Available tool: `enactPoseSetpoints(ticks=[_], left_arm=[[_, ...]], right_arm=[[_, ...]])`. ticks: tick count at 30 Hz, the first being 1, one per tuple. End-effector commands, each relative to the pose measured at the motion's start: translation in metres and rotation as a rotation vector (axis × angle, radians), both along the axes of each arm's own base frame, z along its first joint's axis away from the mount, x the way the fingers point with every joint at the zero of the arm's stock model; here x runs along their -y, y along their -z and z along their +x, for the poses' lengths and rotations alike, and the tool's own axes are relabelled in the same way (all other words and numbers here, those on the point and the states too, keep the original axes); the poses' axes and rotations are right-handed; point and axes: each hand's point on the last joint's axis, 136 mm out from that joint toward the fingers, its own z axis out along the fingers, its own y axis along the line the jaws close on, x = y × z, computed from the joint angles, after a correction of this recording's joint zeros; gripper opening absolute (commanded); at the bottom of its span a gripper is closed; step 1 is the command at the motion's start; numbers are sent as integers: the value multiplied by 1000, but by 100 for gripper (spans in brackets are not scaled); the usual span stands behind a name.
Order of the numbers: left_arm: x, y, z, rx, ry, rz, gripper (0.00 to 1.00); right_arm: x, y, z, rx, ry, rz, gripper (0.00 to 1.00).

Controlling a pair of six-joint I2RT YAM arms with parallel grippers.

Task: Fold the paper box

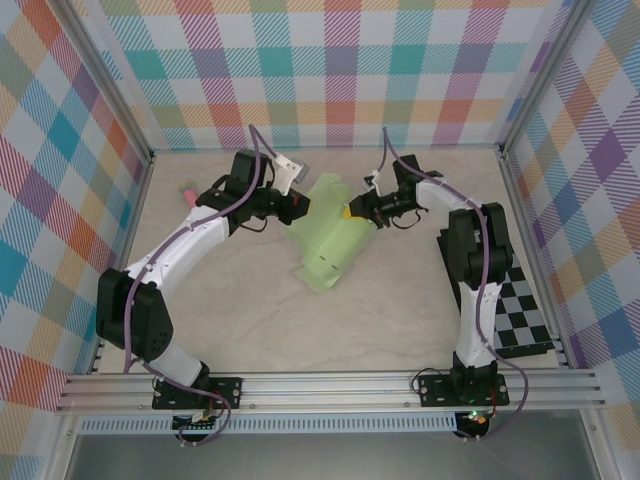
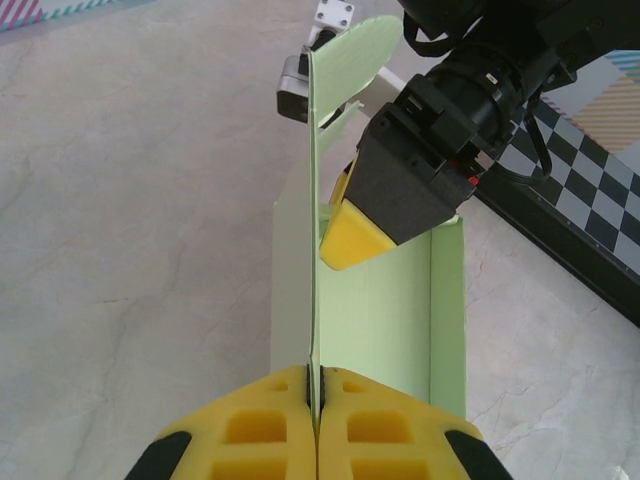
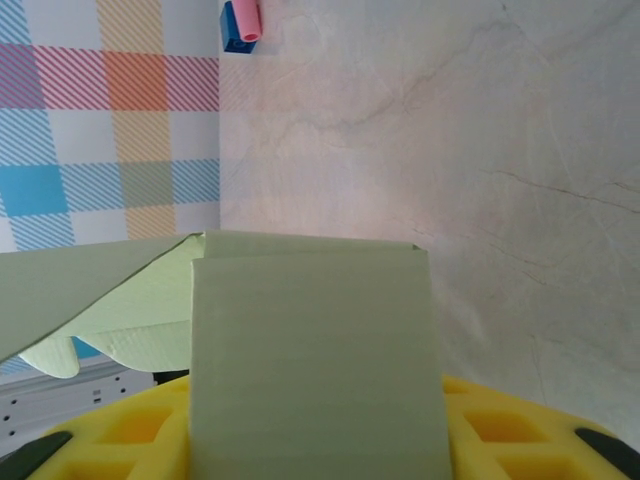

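Pinching an upright panel of the paper box [image 2: 390, 310], the left gripper [image 2: 315, 400] has its jaws closed on the card's edge. The box is held partly folded above the table [image 1: 400, 330], upper middle of the top view. The right gripper [image 1: 352, 212] meets it from the right; a flap covers its jaws, so I cannot tell their state.

Paper box [image 3: 315, 350]: near panel cropped by the lower edge, covering the gap of the right pincer [image 3: 315, 425]; its hold possibly on card, not discernible. Left pincer [image 2: 316, 388]: pads cropped below. Pink-and-blue stick [image 3: 240, 20]: cropped above. Checkered board [image 2: 592, 195]: cropped right.
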Motion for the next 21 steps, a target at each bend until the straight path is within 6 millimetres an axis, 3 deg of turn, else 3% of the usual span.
enactPoseSetpoints(ticks=[1, 8, 15, 17, 19, 21], left_arm=[[9, -36, 6, 75, 17, -89, 0], [17, -27, 13, 43, -4, -129, 0], [27, -9, 16, -4, -5, -153, 2], [25, -5, 19, -12, -17, -136, 14], [21, -6, 22, -11, -32, -130, 39], [13, -12, 27, -3, -57, -130, 47]], right_arm=[[7, -2, 5, 75, 40, -90, 29], [6, -4, 10, 130, 100, -109, 26], [-2, 18, 6, 113, 135, -145, 25], [-1, 23, 8, 112, 156, -159, 25], [0, 26, 10, 113, 163, -167, 25], [2, 28, 12, 108, 178, -183, 24]])
